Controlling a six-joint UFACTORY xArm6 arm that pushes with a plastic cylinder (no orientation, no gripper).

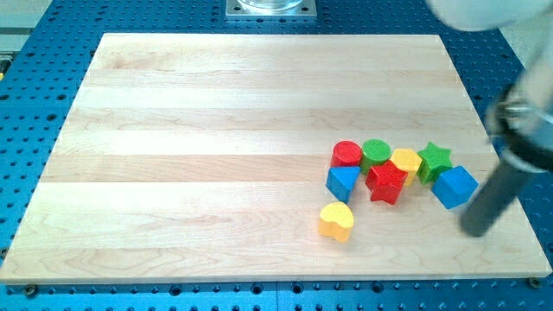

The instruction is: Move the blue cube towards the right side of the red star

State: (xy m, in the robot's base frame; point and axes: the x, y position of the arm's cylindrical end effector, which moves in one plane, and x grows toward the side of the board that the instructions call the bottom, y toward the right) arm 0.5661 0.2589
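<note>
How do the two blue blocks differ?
Shape: the blue cube is boxy; the blue triangle block is a wedge.
Place: the blue cube sits at the cluster's right end, beside my tip; the blue triangle block sits at the left, under the red cylinder.
Both are the same blue.

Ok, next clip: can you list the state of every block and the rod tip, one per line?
blue cube: flat on board, right of red star, gap between
red star: flat, touching yellow block behind
my tip: on board, just lower-right of blue cube
blue triangular block: left of red star
red cylinder: upright
green cylinder: upright
yellow block: partly hidden
green star: flat
yellow heart: flat, alone
</note>
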